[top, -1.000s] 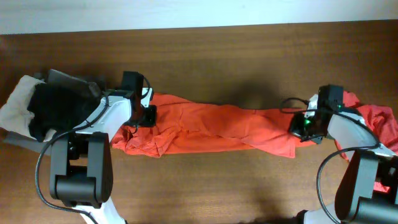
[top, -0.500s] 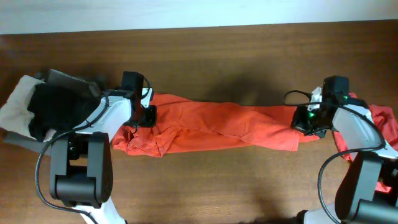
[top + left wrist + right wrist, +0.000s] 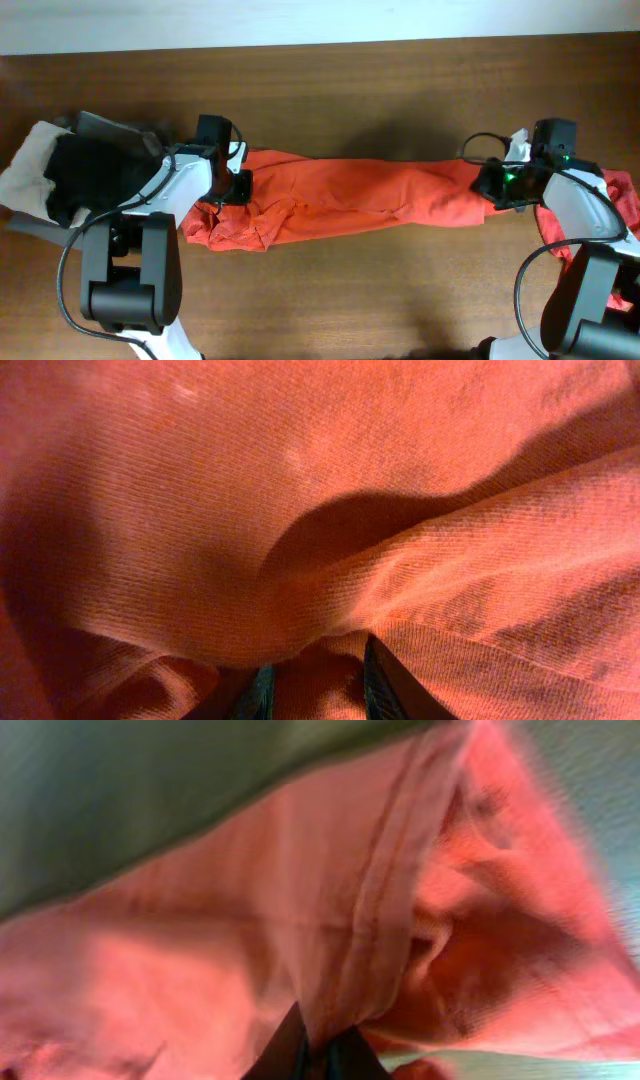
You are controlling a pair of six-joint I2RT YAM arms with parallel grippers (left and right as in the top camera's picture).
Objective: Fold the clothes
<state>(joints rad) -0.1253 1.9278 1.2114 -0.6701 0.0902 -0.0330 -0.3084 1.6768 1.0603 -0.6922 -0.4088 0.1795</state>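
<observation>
the soft, light orange-red cloth (image 3: 360,200) lies stretched along the table (image 3: 350,90), floppy and slippy, so my left end effector (image 3: 237,186) and right end effector (image 3: 491,186) each pinch one end tight.

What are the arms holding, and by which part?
The cloth, stretched between both: left tool pinches a fold at its bunched end, right tool pinches the hemmed edge at the opposite end.

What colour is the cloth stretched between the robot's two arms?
The cloth is plain orange-red; the overhead view shows it best.
</observation>
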